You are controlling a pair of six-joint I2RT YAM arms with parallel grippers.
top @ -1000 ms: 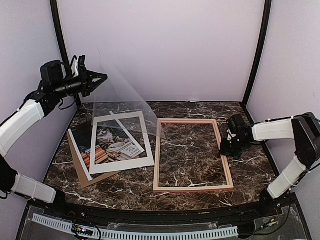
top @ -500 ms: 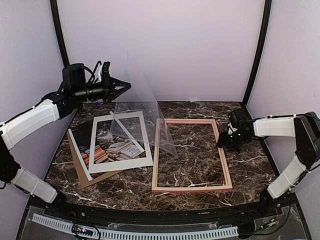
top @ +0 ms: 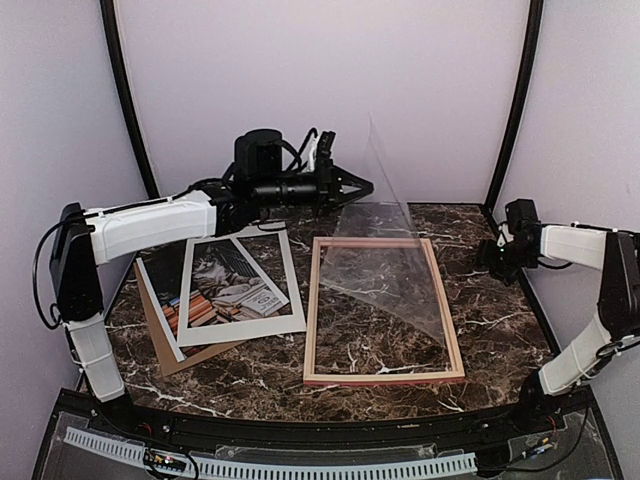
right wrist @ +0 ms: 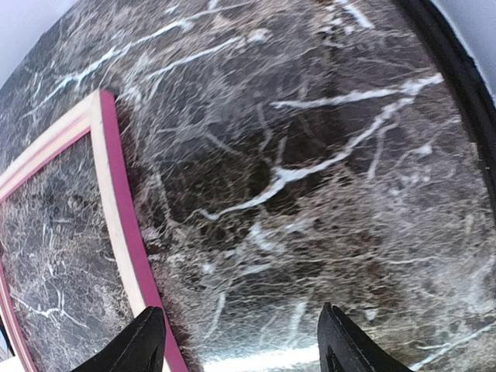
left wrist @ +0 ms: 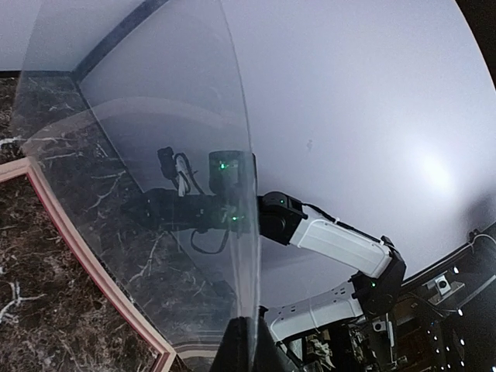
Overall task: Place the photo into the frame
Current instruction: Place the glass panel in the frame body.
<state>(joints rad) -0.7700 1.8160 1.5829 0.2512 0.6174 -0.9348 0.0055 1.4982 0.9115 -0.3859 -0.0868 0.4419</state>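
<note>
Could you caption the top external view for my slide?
Left gripper holds a clear sheet tilted over the frame; right gripper open nearby.

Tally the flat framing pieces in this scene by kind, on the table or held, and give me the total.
frame: 1
clear sheet: 1
white mat: 1
photo: 1
brown backing board: 1
Total: 5

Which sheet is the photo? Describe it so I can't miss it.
On the marble table, left of the pink frame, three sheets overlap. The photo is the cat-and-books print under the white mat, seen through its window, over the brown board.
</note>
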